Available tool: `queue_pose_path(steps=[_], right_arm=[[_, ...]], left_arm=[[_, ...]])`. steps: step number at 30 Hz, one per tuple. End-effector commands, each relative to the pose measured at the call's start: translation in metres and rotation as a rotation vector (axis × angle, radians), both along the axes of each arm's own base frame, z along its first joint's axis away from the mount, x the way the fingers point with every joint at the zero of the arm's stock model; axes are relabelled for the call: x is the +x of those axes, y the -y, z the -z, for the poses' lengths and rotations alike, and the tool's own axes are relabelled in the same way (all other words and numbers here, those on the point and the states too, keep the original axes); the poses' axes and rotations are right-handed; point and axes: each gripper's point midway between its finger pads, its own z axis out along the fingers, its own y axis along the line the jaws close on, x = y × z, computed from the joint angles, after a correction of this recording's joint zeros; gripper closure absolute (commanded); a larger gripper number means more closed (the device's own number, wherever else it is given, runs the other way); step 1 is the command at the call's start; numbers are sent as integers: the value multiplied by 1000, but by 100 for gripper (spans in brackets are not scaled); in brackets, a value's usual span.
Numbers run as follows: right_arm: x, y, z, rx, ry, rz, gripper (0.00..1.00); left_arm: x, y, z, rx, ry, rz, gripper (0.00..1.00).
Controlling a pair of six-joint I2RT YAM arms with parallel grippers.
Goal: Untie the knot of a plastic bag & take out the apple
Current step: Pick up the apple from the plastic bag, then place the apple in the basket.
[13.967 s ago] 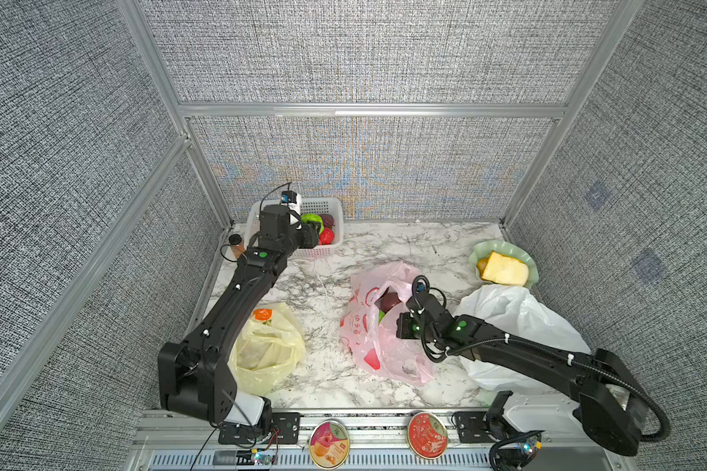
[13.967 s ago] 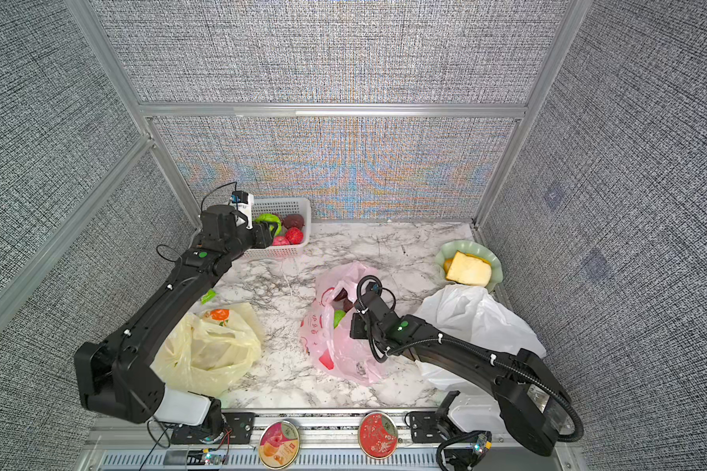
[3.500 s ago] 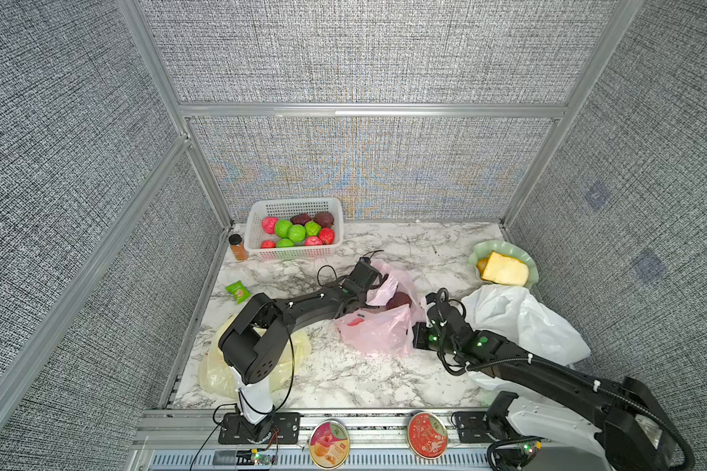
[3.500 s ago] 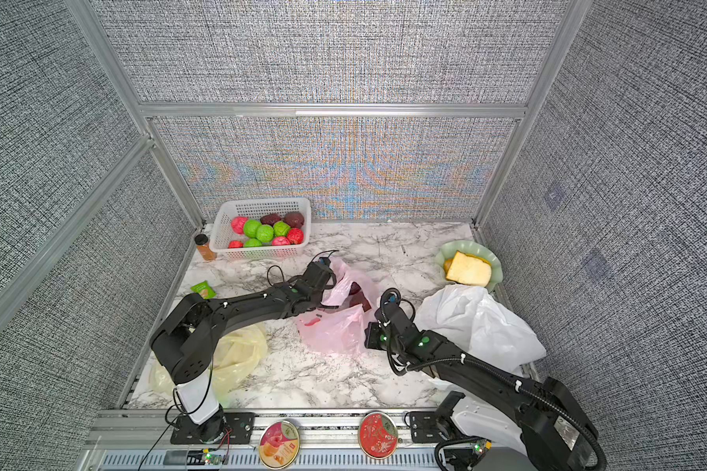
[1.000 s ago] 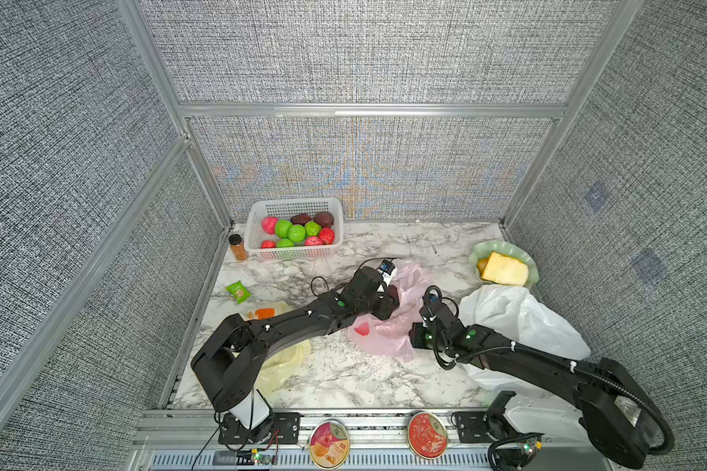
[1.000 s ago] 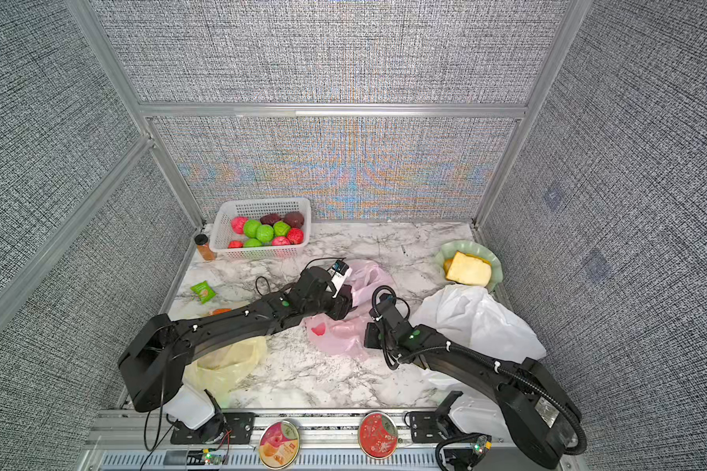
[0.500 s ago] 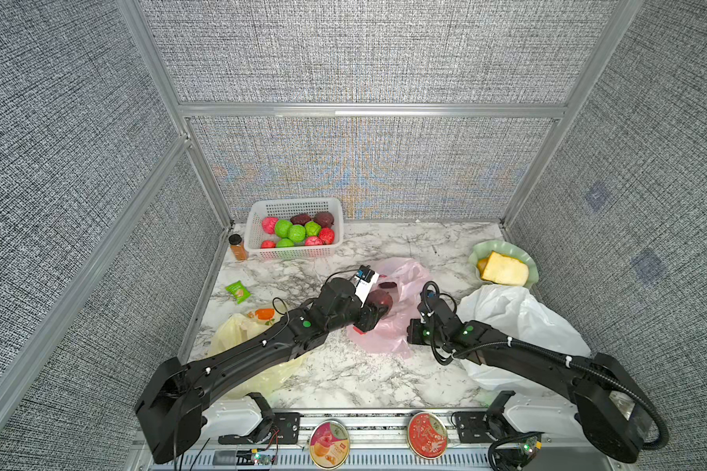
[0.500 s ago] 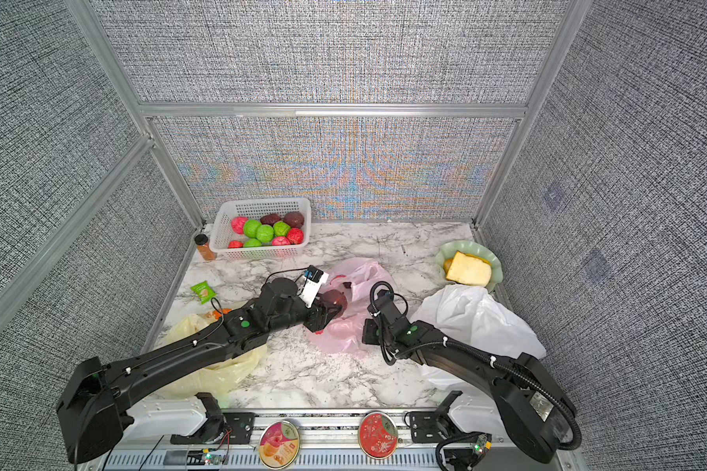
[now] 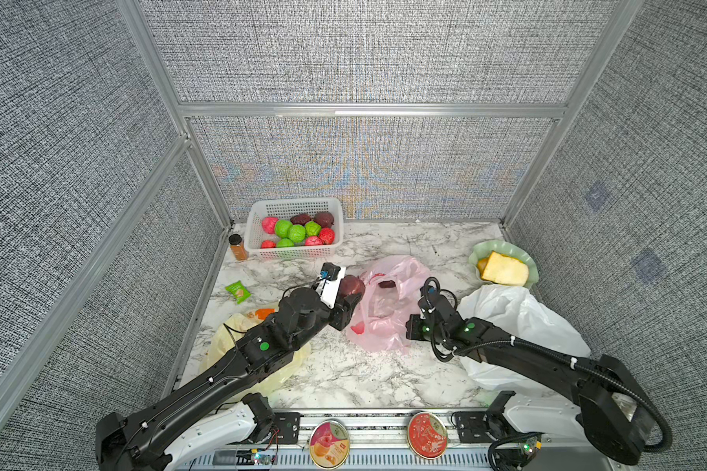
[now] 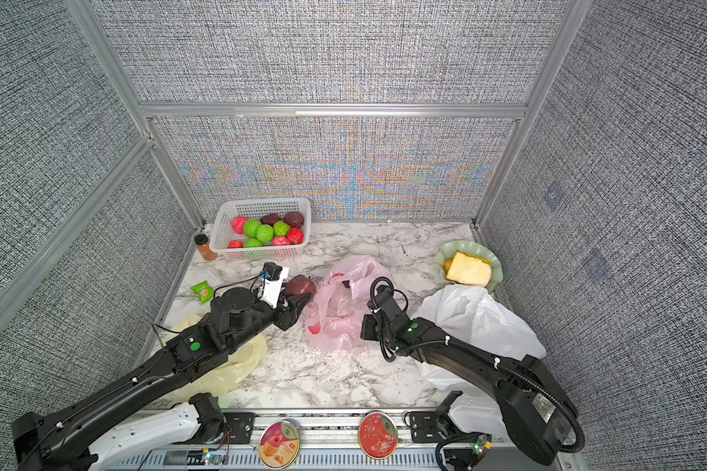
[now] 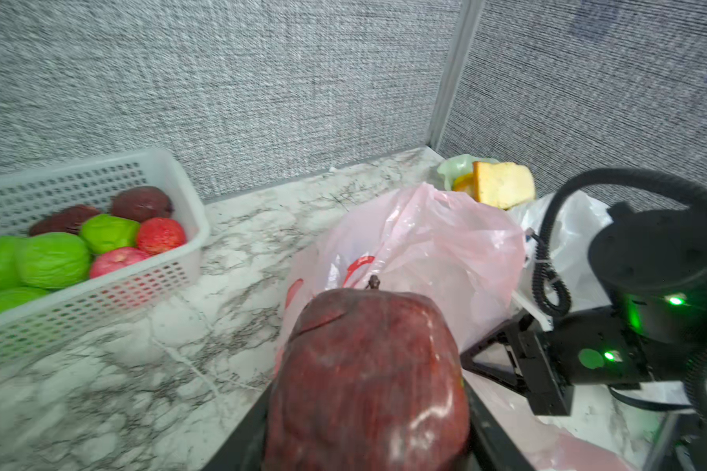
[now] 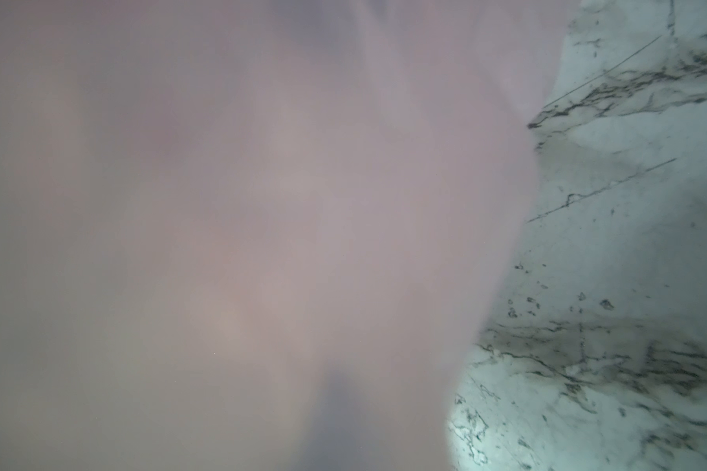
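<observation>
Front rail: two round printed tins (image 9: 329, 442) are noted, untouched.

Marble-patterned tabletop (image 9: 364, 375): a crumpled pale-yellow plastic bag (image 9: 221, 346) is seen under the left arm, and a crumpled white plastic bag (image 9: 515, 318) under the right.

Right gripper (image 9: 410, 326): the fingers are clenched, seemingly pinching the nearest edge of the pink translucent plastic bag (image 9: 380, 322). Its wrist view is filled by blurred pink film, so the pinch itself is not seen directly.

The bag is slumped with its mouth open and no knot is seen, so untying is judged done.

Left gripper (image 9: 345, 304): the fingers are clasped on the dark red wrinkled apple (image 9: 352, 285), which is held outside the bag, just beside its mouth. In the left wrist view the apple (image 11: 368, 379) fills the gap between the fingers.

A small dark item (image 9: 386, 284) is seen in the bag's mouth, unidentified.

Farther back: a white perforated plastic basket (image 9: 294, 202) of red and green fruit is noted. Extraction is judged essentially done. Only setting the apple down is left, probably there.
</observation>
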Motion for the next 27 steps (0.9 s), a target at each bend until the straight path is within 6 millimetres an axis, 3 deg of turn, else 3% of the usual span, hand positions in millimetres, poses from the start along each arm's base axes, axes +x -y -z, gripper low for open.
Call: queue_pose_path(steps=[1, 8, 14, 27], right_arm=[[0, 5, 0, -11, 0, 25, 100], [2, 4, -8, -11, 7, 23, 100], [5, 5, -20, -15, 34, 26, 100], [1, 10, -20, 4, 35, 46, 100]], left_arm=[[14, -33, -6, 92, 44, -165, 49], [41, -68, -40, 131, 129, -322, 48], [97, -80, -51, 162, 129, -368, 48], [276, -96, 9, 176, -77, -355, 46]])
